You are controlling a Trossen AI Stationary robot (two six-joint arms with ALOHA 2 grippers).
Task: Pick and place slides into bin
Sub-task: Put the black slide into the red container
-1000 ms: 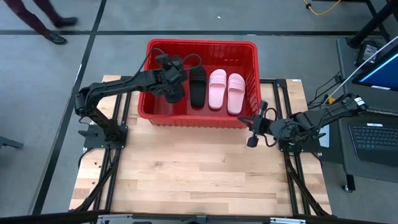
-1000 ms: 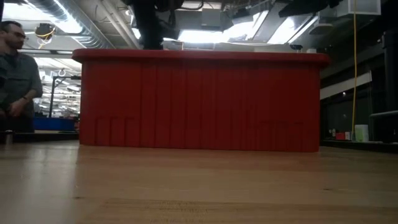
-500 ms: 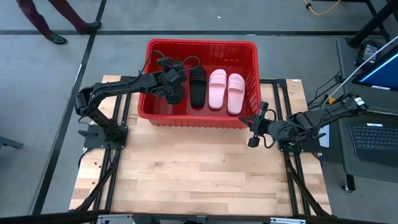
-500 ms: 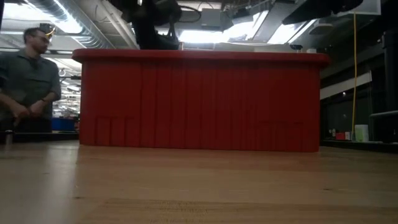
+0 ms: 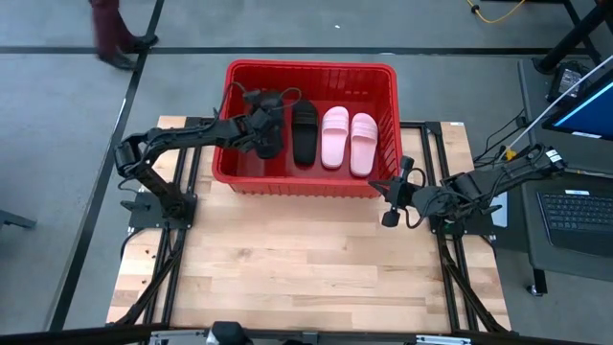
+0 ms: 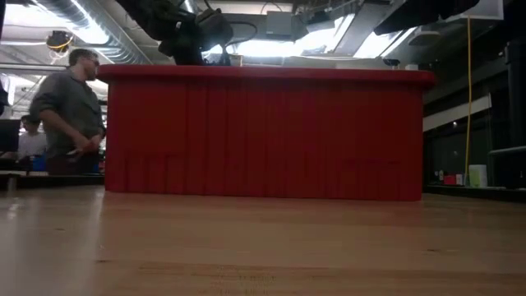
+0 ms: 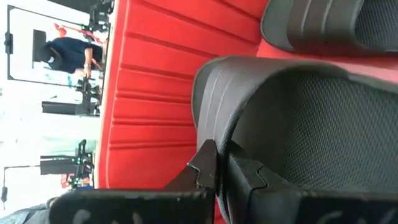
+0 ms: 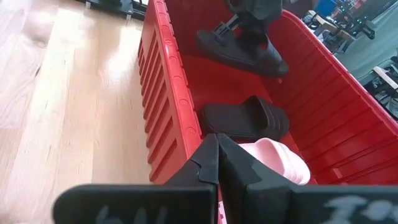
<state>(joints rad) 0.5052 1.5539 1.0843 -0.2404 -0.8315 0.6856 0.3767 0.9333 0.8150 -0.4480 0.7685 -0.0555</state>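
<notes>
Inside red bin (image 5: 311,180), left to right: left gripper (image 5: 266,135) clamped on black slide (image 7: 298,118), textured footbed; second black slide (image 5: 304,132); two pink slides (image 5: 349,139). Right gripper (image 5: 391,199) closed, beside bin's front-right corner.

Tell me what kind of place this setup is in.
Most likely a robotics lab or workshop in an industrial hall. A wooden table stands on a marked concrete floor, a laptop sits on a cart beside it, exposed ceiling ducts run overhead, and a person stands behind the red bin.
</notes>
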